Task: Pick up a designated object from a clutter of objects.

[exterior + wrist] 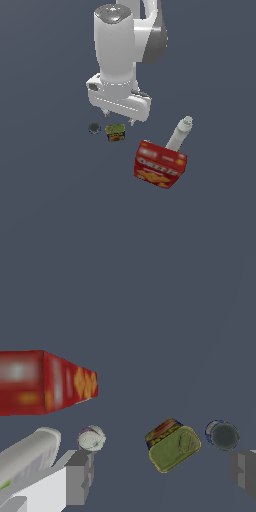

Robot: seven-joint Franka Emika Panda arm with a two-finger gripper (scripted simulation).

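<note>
Grey fingertips [80,476] of the pincer [162,476] stand wide apart, holding nothing; between them and just beyond lies the small can [173,446] on the tabletop [150,316], long side askew to the jaws, so descent needs slight wrist turn

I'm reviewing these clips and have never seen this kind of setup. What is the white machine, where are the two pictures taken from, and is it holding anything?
These are simulator renders. The white machine is a robot arm; its gripper hangs above the floor with jaws apart, holding nothing. One picture comes from a camera off the arm, the other from a camera on its wrist, looking down past the fingers. On the surface lie a small can with a green-yellow top, a tiny dark round object beside it, a red cracker box and a white-grey bottle leaning behind the box.
</note>
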